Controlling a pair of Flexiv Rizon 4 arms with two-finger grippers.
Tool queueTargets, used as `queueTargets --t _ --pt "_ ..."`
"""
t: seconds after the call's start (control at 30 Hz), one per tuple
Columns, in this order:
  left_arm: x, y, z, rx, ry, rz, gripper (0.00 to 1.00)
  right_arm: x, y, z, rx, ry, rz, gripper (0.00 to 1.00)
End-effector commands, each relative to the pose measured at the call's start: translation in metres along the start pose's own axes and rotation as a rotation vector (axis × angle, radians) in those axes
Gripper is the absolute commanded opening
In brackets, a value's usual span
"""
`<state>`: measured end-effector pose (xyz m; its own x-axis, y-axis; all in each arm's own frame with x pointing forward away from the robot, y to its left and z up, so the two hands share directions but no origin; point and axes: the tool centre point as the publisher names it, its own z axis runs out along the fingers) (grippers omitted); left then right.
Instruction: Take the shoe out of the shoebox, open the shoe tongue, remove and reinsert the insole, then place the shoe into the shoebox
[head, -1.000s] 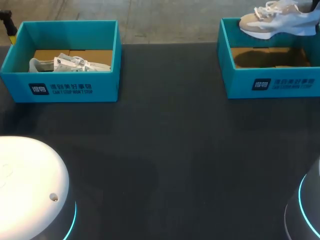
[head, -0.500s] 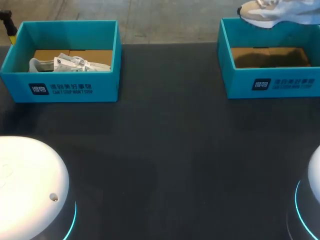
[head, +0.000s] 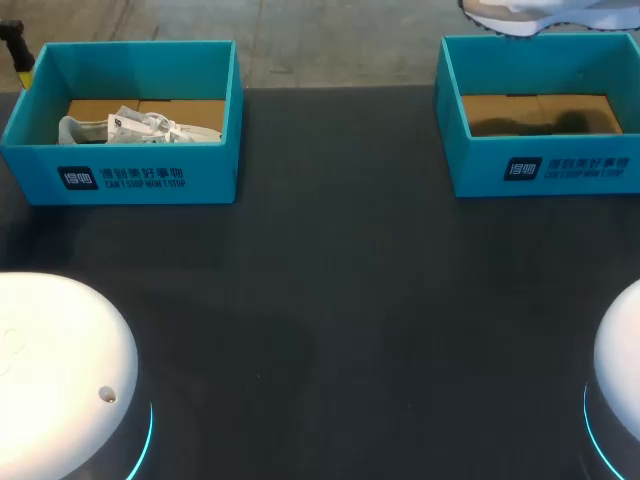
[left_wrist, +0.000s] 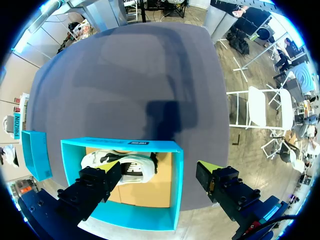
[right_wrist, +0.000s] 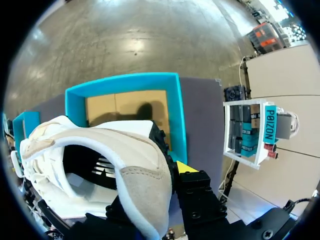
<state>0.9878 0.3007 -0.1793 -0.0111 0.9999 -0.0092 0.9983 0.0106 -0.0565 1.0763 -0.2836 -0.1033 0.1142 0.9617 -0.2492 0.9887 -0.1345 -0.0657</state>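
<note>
Beige shoe is up off the tabletop in my right tool, which is grasping it at the heel. The right wrist view shows one yellow fingertip pressed against the outside of the heel collar, while the shoe hides the other finger. Beyond and below it lies the right shoebox, a shadow on its cardboard floor. The head view shows none of that grip: only a strip of the beige shoe appears at the far edge, past the box's back wall.

The left wrist view adds what the head view cannot. My left tool hangs released, fingers wide apart, above the left shoebox, and the white shoe lies inside, clear of both fingers. In the head view that box sits at the far left of the tabletop, well apart from the right one.

A second ago the beige shoe hung across the right box's back wall, toe and laces plain to see; it has since climbed almost out of the head view. The white shoe and both boxes have not shifted
</note>
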Motion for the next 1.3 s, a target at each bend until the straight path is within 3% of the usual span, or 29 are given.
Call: queueTargets --t 0.03,0.43,0.73,0.83,1.3 --pt "0.001 0.000 0.000 0.000 0.002 0.001 1.00 0.019 -0.080 -0.015 -0.117 -0.014 0.011 0.00" --pt "0.001 0.000 0.000 0.000 0.002 0.001 1.00 0.091 -0.189 -0.023 -0.159 0.003 0.046 0.00" --pt "0.001 0.000 0.000 0.000 0.002 0.001 1.00 0.142 -0.248 -0.023 -0.131 0.012 0.086 0.00" --pt "0.001 0.000 0.000 0.000 0.002 0.001 1.00 0.149 -0.260 -0.026 -0.100 0.002 0.095 0.00" --pt "0.001 0.000 0.000 0.000 0.002 0.001 1.00 0.149 -0.260 -0.026 -0.100 0.002 0.095 0.00"
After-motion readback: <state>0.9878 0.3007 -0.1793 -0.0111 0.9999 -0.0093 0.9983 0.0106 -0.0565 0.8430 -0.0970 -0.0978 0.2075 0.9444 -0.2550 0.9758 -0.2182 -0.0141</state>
